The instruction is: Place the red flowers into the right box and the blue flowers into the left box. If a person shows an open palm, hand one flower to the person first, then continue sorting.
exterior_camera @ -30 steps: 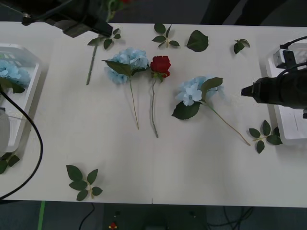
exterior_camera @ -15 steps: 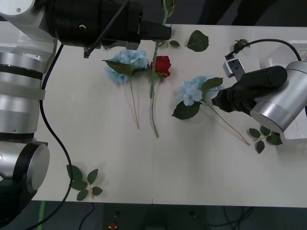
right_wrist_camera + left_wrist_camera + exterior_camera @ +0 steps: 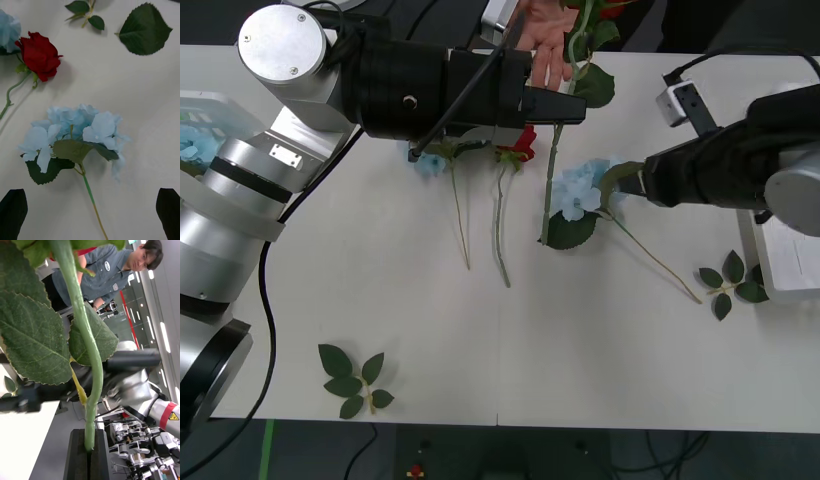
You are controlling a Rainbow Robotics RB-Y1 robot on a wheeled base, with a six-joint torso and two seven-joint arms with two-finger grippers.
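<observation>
The left tool (image 3: 572, 108) reaches across the far part of the white desk (image 3: 510, 340), and its two black fingers (image 3: 84, 453) are pressed together on the long thin green stem of a red artificial rose (image 3: 565, 120). This stem hangs from the tool toward the desk, and its upper part with large green leaves rises to the far edge, where a person's open hand (image 3: 545, 40) waits with the palm up, just beside the stem.

The right tool (image 3: 635, 183) is low over the desk at the pale-blue hydrangea-like flower cluster with big dark-green leaves (image 3: 75, 138). Its black fingers (image 3: 13, 212) stand apart, one on each side of the thin stem of this flower, and they do not touch it.

A second deep-red rose (image 3: 38, 55) lies on the desk near this blue flower. Another pale-blue flower (image 3: 430, 160) lies beyond it, partly under the left arm.

The left box, a white translucent shallow plastic tray (image 3: 225, 110), is at the left edge of the desk, and pale-blue petals lie inside it. The right box, a similar white tray (image 3: 785, 270), is at the right edge, partly covered by the right arm.

Loose green leaf sprigs (image 3: 352, 380) lie on the desk, one near the front and one beside the right box.
</observation>
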